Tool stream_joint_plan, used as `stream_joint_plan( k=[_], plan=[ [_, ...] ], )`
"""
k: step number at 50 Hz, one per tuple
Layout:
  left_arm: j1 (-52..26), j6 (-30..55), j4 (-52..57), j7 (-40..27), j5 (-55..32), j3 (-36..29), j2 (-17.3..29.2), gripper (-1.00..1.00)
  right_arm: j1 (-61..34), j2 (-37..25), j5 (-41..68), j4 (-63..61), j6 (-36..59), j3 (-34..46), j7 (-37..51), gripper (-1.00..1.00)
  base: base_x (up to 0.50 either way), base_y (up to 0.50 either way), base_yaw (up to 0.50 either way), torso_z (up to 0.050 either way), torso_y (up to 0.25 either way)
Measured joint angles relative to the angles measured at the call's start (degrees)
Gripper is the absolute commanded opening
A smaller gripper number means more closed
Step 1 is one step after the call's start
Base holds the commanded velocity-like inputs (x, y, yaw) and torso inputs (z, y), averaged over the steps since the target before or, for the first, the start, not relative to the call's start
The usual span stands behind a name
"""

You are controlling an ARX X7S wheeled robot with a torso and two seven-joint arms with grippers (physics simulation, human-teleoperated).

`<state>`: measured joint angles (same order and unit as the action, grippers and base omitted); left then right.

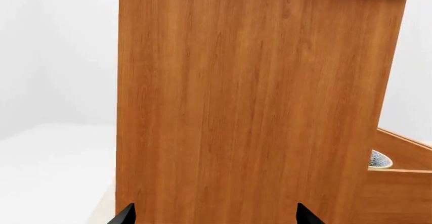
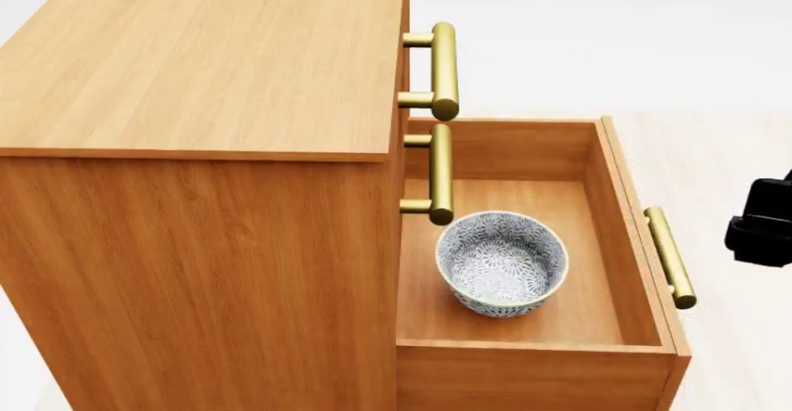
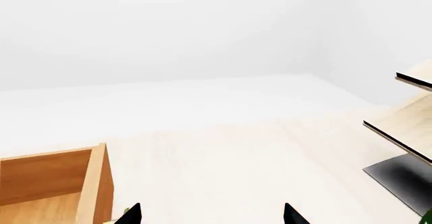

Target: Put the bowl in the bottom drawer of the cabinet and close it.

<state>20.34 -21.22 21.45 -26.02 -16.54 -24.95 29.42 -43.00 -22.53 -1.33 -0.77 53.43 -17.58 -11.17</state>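
Head view: bowl (image 2: 502, 263) upright inside the bottom drawer (image 2: 619, 225), near its middle, toward the cabinet; drawer fully out from the cabinet (image 2: 198, 68). Only a black piece of the right arm visible, beside the brass handle (image 2: 670, 257).
Step in hand: closing; best pushed squarely on the drawer front, gently, keeping the bowl from sliding.
Left wrist view: left gripper (image 1: 216, 216) jaws spread wide, empty, facing the cabinet side; bowl barely visible.
Right wrist view: right gripper (image 3: 210, 215) jaws apart, holding nothing; drawer corner cut off, pale rack (image 3: 405, 123) partly out of frame.
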Motion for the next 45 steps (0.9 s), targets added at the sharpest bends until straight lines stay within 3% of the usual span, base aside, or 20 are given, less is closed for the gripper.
stream_joint_plan(
  k=[45],
  plan=[
    [0.0,-0.2,-0.1,-0.3,0.1,-0.2,0.2,1.0,10.9,1.3,0.2,2.8,-6.9,-2.7,1.0,1.0,0.0,0.0,0.0,0.0,0.0]
  ],
)
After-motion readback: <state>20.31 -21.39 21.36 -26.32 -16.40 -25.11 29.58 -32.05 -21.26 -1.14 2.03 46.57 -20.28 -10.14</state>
